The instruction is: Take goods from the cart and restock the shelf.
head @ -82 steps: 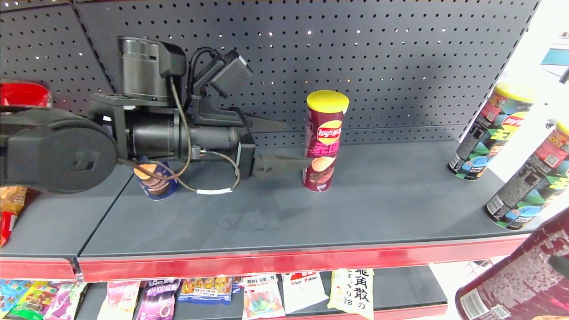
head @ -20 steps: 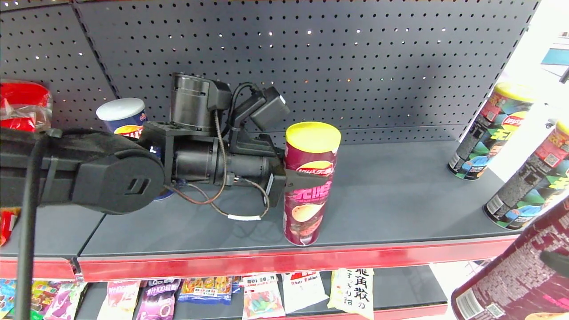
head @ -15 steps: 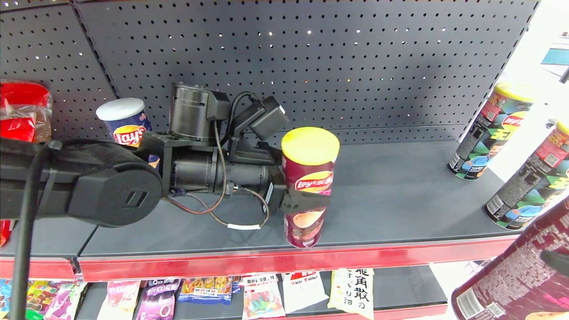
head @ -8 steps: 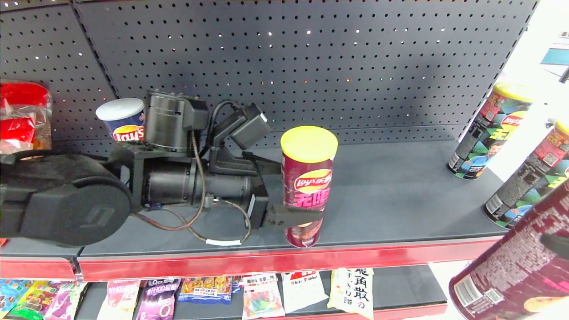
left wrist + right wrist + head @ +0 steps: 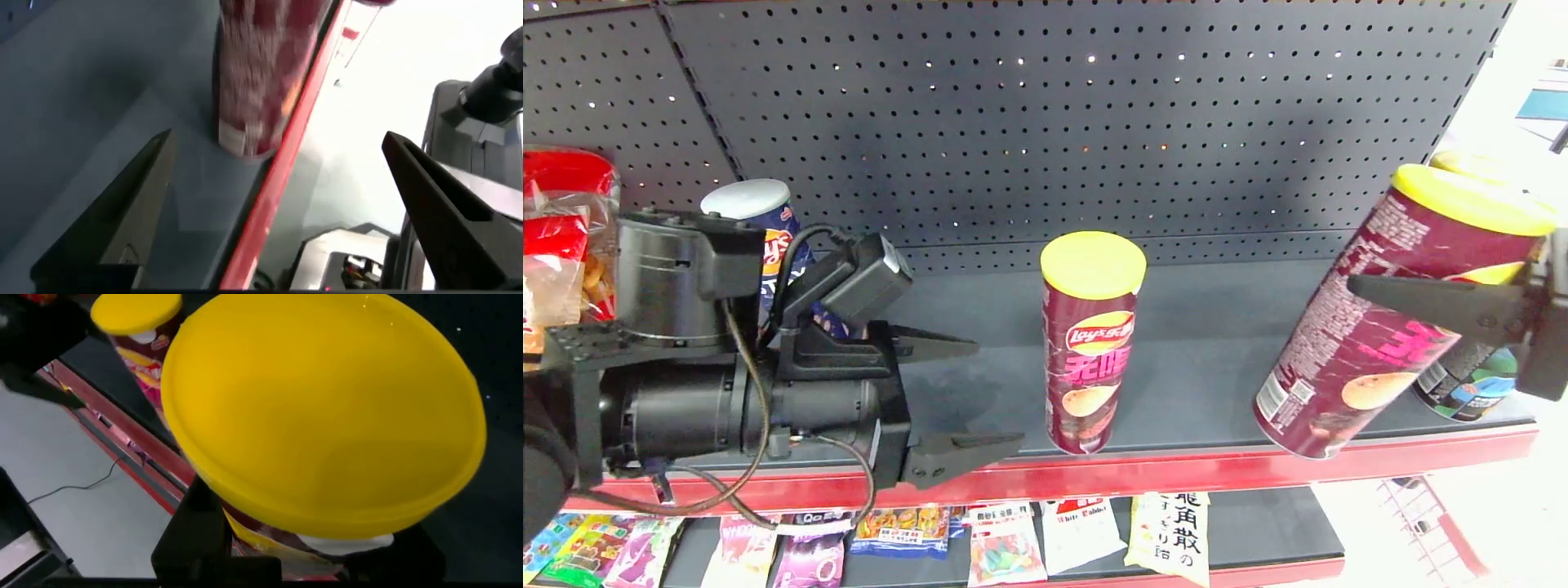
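Head view: the left gripper (image 5: 998, 394) hung empty, its jaws spread wide, just left of the standing can (image 5: 1092, 343), which sat upright on the shelf (image 5: 1217, 367) close to the red lip (image 5: 1094, 478). Well right of the standing can, the right gripper (image 5: 1413, 298) was clamped on a tilted can (image 5: 1372, 327) whose base hung low by the lip. Whether it touched the shelf could not be told. A blue can (image 5: 768, 237) stood farther left of the standing can, toward the back.

Left wrist view: both fingers stood apart with nothing between them, and the standing can rose beyond them at the lip.

Right wrist view: the tilted can's yellow lid (image 5: 327, 408) loomed close, held from both sides, with the standing can a little way beyond it.

One can appeared placed and let go, so the step in hand looked like delivering the second. The next move would call for righting the tilted can, carrying it over the shelf to the right of the standing can with a gap between them, and seating its base flat before the jaws part.
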### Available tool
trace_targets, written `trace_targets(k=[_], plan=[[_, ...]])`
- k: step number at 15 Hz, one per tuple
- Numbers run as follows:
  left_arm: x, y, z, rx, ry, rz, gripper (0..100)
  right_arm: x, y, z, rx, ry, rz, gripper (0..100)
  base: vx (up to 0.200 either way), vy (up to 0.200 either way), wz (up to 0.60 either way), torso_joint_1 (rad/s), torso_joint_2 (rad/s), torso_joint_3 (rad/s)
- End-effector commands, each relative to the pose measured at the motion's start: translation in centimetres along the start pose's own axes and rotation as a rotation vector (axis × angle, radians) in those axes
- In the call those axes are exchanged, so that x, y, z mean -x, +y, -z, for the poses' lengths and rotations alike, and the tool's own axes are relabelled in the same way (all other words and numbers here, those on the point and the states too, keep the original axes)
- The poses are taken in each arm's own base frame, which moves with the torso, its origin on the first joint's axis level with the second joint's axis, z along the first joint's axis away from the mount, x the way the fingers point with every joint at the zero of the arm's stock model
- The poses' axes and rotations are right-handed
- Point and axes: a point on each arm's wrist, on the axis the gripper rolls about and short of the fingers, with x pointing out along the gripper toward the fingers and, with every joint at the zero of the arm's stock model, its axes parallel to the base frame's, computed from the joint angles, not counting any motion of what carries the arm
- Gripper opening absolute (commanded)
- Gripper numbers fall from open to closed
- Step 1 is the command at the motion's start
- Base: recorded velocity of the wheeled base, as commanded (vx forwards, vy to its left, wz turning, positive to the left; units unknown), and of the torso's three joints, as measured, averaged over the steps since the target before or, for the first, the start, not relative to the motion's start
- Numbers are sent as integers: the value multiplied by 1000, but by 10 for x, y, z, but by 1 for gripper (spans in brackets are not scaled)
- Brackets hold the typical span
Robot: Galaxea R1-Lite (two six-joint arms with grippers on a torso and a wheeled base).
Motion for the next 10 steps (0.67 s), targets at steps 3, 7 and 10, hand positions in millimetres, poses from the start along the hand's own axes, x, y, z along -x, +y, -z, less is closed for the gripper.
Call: trace_targets(k=[3,7,10], plan=[[27,-12,7,-6,-12,-76,100,-66,-19,-5,-16,64,-25,0,0,0,0,0,0,0],[41,-14,8,-7,-22,-156,100,-116,-35,-2,-11,44,-32,0,0,0,0,0,0,0],[45,-15,13,-1,-19,-170,100,-156,-35,-3,0,43,-118,0,0,0,0,0,0,0]])
